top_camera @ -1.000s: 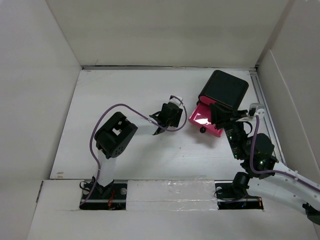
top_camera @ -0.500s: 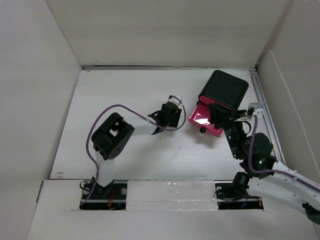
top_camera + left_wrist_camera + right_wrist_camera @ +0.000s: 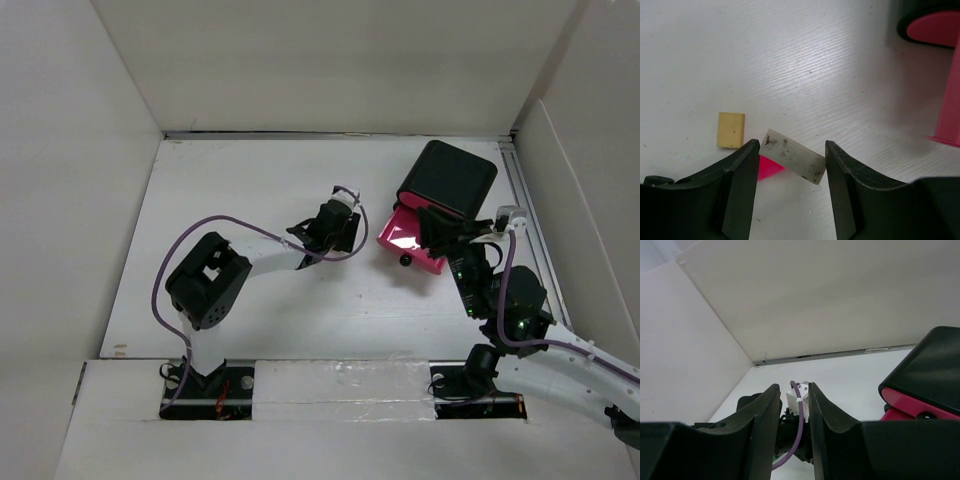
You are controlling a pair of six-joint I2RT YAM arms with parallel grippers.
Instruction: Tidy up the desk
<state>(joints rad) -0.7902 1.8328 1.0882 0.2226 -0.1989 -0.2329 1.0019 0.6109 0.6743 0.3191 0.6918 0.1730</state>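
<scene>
1. Desk (image 3: 250, 180), white, flat: one.
2. Black box (image 3: 450, 178): one.
3. Pink drawer (image 3: 410, 237), pulled out of that box: one.
4. Tan block (image 3: 731, 130): one.
5. Speckled white block (image 3: 793, 156): one.
6. Pink scrap (image 3: 769, 167): one.
7. Robot arms: two, namely left arm (image 3: 215, 285) and right arm (image 3: 515, 305).

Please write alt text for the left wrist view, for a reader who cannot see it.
The left tool holds a tilted, speckled white block over the white desk, its black fingers on either side. A small yellow block lies further left, a pink scrap shows beside the white one, and a pink drawer is at the right edge.
</scene>
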